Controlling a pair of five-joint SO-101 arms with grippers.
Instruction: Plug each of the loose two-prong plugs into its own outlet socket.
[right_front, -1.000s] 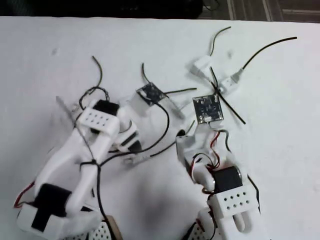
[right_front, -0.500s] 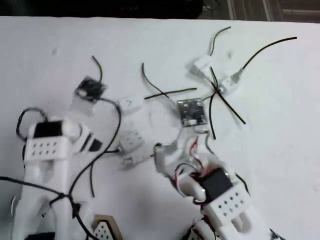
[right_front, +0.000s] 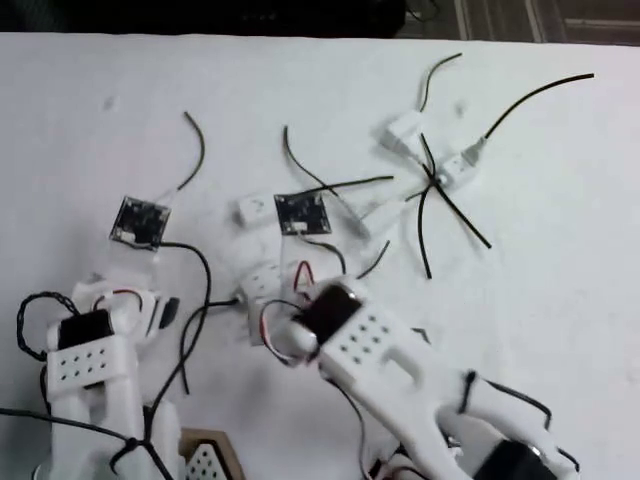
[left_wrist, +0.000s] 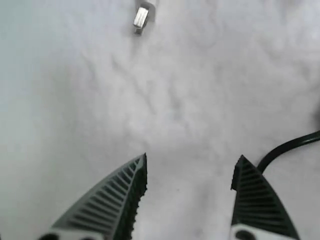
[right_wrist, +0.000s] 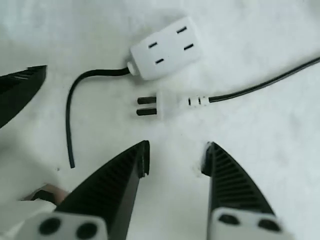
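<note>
A white outlet socket (right_wrist: 165, 47) with a short black cord lies flat on the white table. Beside it lies a loose white two-prong plug (right_wrist: 170, 102), prongs out and unplugged, its black cord trailing away. My right gripper (right_wrist: 175, 152) hangs open just short of that plug and holds nothing. From above, the right arm (right_front: 350, 335) reaches over the table's middle, next to the socket (right_front: 257, 208). My left gripper (left_wrist: 191, 161) is open over bare table at the near left, with a black cord (left_wrist: 290, 147) beside one finger. A second socket and plug pair (right_front: 405, 130) lies at the far right.
Black cords (right_front: 450, 200) cross near the far-right pair, and others curl across the middle. A small metal piece (left_wrist: 142, 17) lies ahead of the left gripper. A dark ribbed finger (right_wrist: 20, 90) shows beside the right gripper. A wooden block (right_front: 205, 450) sits at the near edge.
The left arm has pulled back from the middle to the near left. The right arm has swung left from the centre-right to over the socket and plug in the middle.
</note>
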